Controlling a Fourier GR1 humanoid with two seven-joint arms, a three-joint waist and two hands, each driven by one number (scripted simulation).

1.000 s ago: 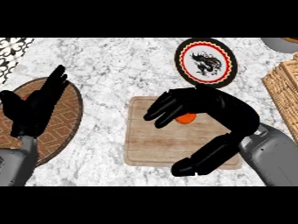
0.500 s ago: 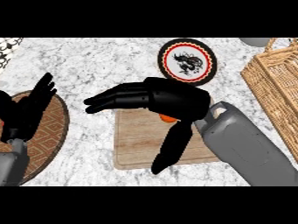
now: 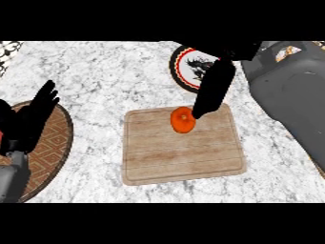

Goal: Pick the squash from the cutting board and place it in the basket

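Currently: squash (image 3: 183, 119) on cutting board (image 3: 182, 157), ungrasped. Right hand (image 3: 213, 90), fingers straight, tip not touching it, moving away toward the basket. Left hand (image 3: 25, 121) open, resting.

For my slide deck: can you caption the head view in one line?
Orange squash lies on the cutting board; right hand is lifted, drawing away from it, left hand rests open at the left edge.
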